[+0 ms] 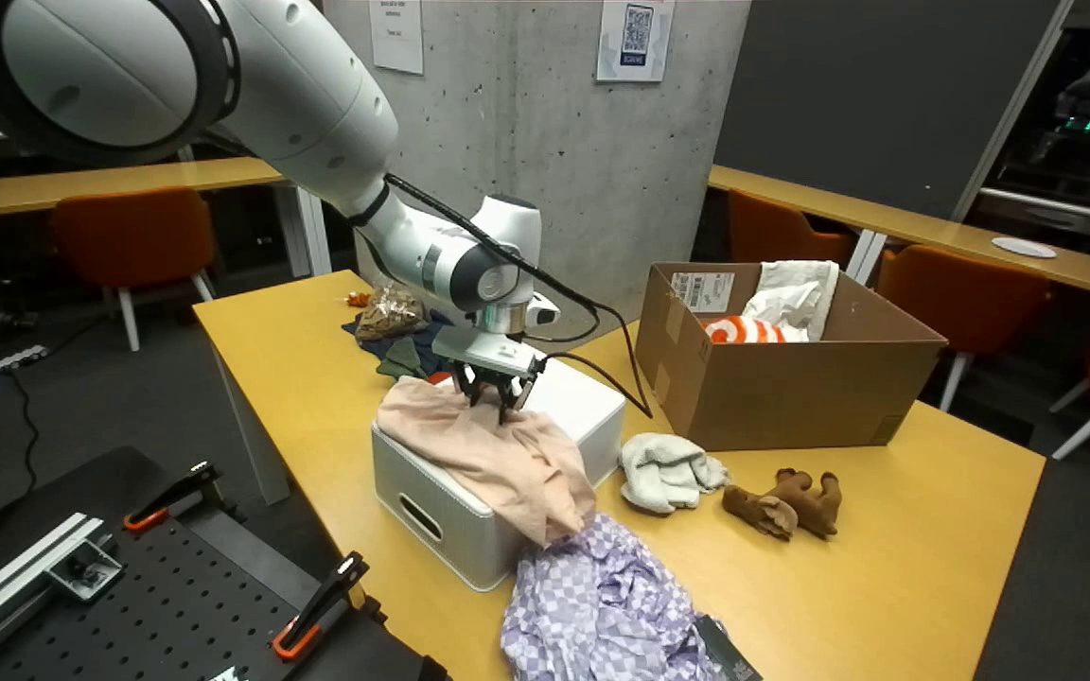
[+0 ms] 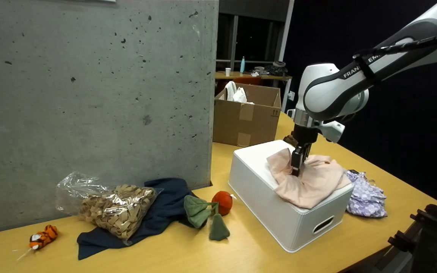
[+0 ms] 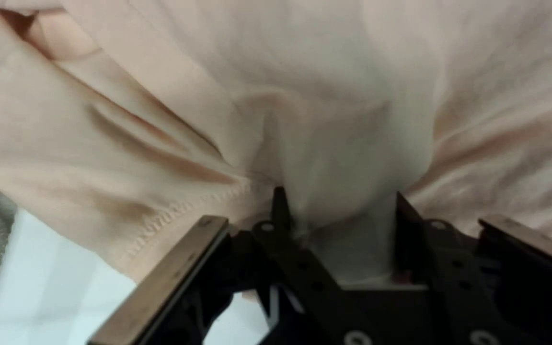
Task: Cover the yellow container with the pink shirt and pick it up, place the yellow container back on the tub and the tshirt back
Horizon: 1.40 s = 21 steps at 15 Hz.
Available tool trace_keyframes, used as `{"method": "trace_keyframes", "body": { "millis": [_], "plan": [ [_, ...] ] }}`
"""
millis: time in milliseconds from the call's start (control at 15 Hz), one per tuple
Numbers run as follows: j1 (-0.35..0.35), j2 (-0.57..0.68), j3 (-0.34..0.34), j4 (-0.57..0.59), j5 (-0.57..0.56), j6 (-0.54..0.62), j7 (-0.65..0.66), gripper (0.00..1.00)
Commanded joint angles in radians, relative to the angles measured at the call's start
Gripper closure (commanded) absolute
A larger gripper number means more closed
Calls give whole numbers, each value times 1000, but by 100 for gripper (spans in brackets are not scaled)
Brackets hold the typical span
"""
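Dimly seen gripper (image 3: 339, 199), amid pink shirt (image 3: 304, 96), grip unclear.

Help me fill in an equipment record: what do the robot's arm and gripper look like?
The Franka arm is white and rounded, with dark bands, pale "FRANKA" lettering and a silver wrist collar. A black cable runs along it. The gripper is mostly black, with slim jointed fingers and small screw heads.
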Motion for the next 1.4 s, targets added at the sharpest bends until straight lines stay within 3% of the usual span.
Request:
{"method": "trace_keyframes", "body": {
  "millis": [0, 467, 933, 1333],
  "plan": [
    [26, -32, -5, -13, -32, -23, 26, 76],
    [-40, -24, -15, 6, -8, -31, 17, 76],
    [-20, -39, -24, -6, -27, -27, 51, 76],
    [-19, -224, -59, -77, -39, -45, 84, 76]
  ]
}}
